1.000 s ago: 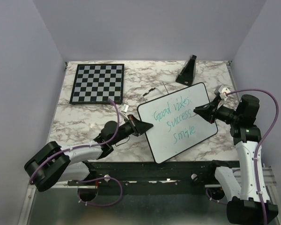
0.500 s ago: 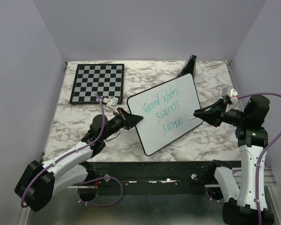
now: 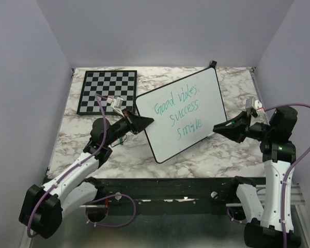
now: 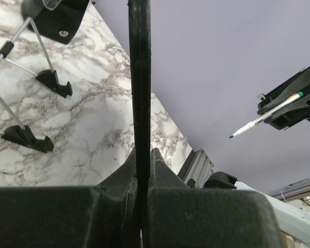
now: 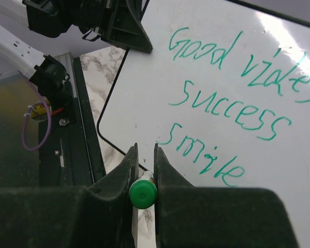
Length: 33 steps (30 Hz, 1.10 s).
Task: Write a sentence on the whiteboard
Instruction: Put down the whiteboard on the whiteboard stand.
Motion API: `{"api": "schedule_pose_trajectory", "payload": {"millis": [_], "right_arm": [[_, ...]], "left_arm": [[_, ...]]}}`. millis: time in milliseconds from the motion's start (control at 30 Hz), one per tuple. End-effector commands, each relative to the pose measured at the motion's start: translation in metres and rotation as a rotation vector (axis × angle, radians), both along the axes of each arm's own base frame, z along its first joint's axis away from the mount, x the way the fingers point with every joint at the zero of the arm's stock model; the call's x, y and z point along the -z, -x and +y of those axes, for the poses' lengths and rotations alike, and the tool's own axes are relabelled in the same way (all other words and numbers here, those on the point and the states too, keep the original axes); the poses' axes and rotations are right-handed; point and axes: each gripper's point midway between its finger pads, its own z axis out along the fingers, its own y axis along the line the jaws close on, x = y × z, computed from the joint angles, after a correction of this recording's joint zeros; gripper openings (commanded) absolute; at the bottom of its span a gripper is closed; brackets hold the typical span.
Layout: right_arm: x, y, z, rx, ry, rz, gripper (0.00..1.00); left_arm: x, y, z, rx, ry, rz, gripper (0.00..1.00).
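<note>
Left gripper (image 3: 140,123) pinched shut on left edge of whiteboard (image 3: 212,95); board held tilted above mid-table; sentence (image 3: 176,111) reads complete, three green lines; probably only set-down remains; right gripper (image 3: 220,127) clamped on marker (image 5: 143,194), just off board's right edge; stand (image 3: 213,63) mostly hidden behind board.

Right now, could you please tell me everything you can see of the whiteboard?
The whiteboard is a glossy white rectangle with rounded corners and a thin black rim. Three lines of green handwriting read roughly "Good vibes, Success, Smile". The left gripper clamps its left edge, holding it askew over the marble table. The right gripper's marker is clear of it.
</note>
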Motion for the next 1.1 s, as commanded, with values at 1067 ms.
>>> {"api": "schedule_pose_trajectory", "payload": {"millis": [1067], "right_arm": [[0.025, -0.001, -0.003, -0.022, -0.043, 0.080, 0.01]], "left_arm": [[-0.127, -0.096, 0.093, -0.077, -0.008, -0.511, 0.00]]}}
